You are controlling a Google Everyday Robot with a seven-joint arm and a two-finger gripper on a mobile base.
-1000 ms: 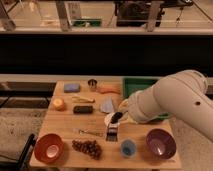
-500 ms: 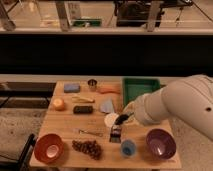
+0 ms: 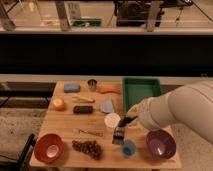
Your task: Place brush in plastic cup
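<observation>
The brush, with a black handle and a wide dark bristle head, hangs bristles-down from my gripper, which is shut on its handle. It is held well above the wooden table, a little to the upper left of the small light-blue plastic cup. The cup stands upright near the table's front edge. The brush head is higher than the cup's rim but outside the cup. My white arm reaches in from the right.
A white cup stands just left of the gripper. A purple bowl is right of the blue cup, with grapes and an orange bowl to its left. A green tray, metal cup, dark block and thin utensil lie further back.
My gripper has carried the brush forward and a little to the right, towards the light-blue cup. The other objects have not moved.
</observation>
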